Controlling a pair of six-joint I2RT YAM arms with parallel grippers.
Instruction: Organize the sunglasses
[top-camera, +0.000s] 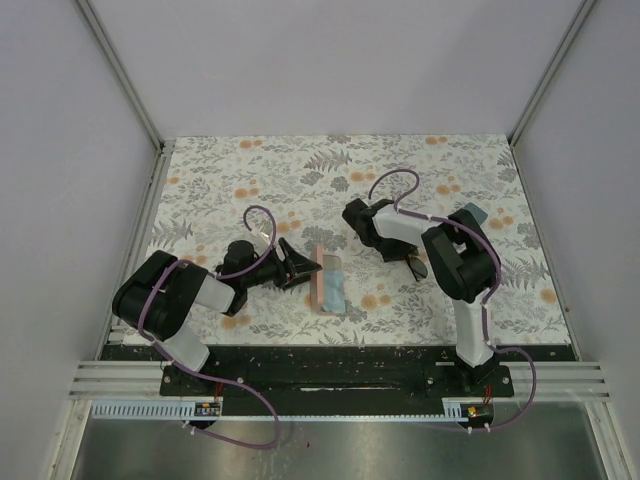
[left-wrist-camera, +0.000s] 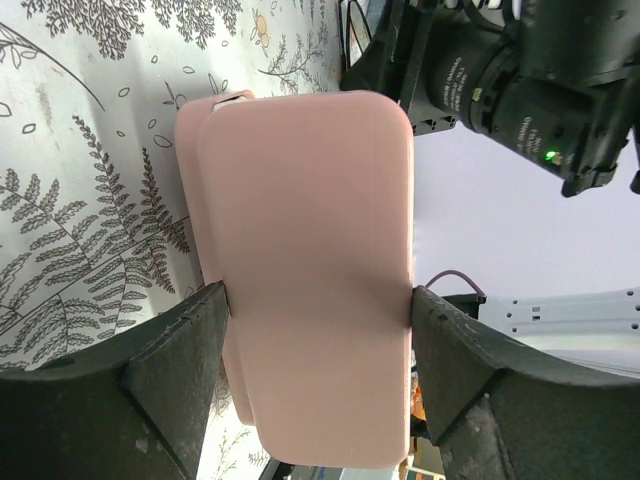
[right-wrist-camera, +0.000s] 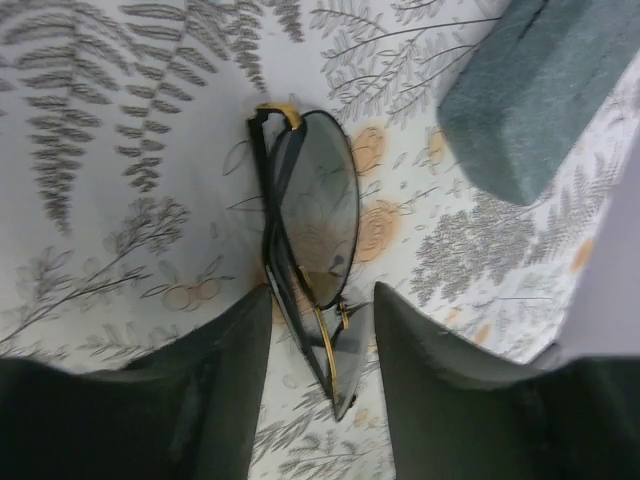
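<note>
Right fingers (right-wrist-camera: 215, 400) open astride the folded dark sunglasses (right-wrist-camera: 315, 205) flat on the tabletop (right-wrist-camera: 120, 250) right of centre, left fingers (left-wrist-camera: 170, 370) clamped on the pink case (left-wrist-camera: 310, 270), could easily catch just a thin temple off-centre and skid or twist the pair, tbh.

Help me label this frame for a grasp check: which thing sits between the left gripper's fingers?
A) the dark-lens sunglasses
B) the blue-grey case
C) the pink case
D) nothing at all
C: in the left wrist view the pink case fills the gap of the left gripper, with a dark finger against each of its long edges.
</note>
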